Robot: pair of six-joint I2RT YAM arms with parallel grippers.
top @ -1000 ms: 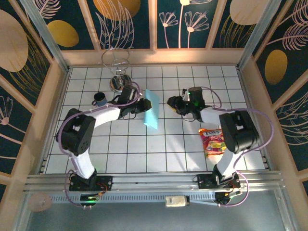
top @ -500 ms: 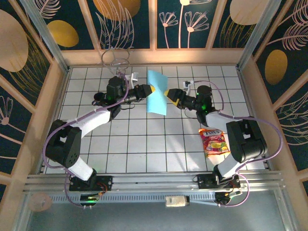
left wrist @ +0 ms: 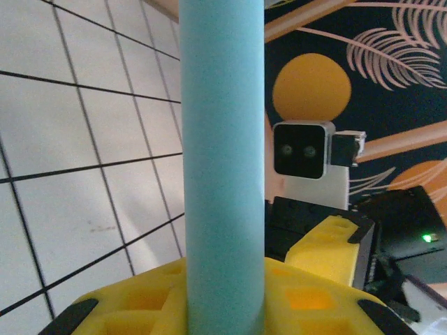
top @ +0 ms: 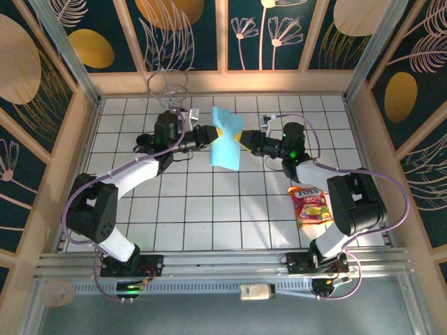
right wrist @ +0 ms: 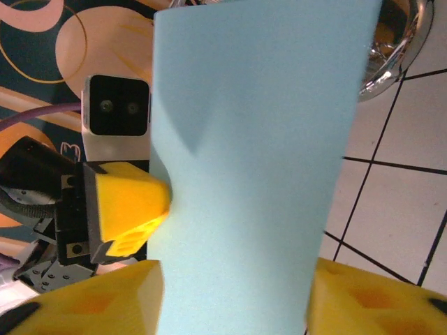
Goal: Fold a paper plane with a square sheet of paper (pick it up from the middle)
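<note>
A tiled table (top: 209, 209) — snack packet (top: 311, 204) and dark cup (top: 143, 142) on it.

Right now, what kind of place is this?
Probably a staged robot test cell: white tiled floor, leaf-patterned wall panels around it, and an aluminium rail carrying both arm bases.

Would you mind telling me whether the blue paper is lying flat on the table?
No, the left gripper holds the blue paper up off the tiled table.
</note>
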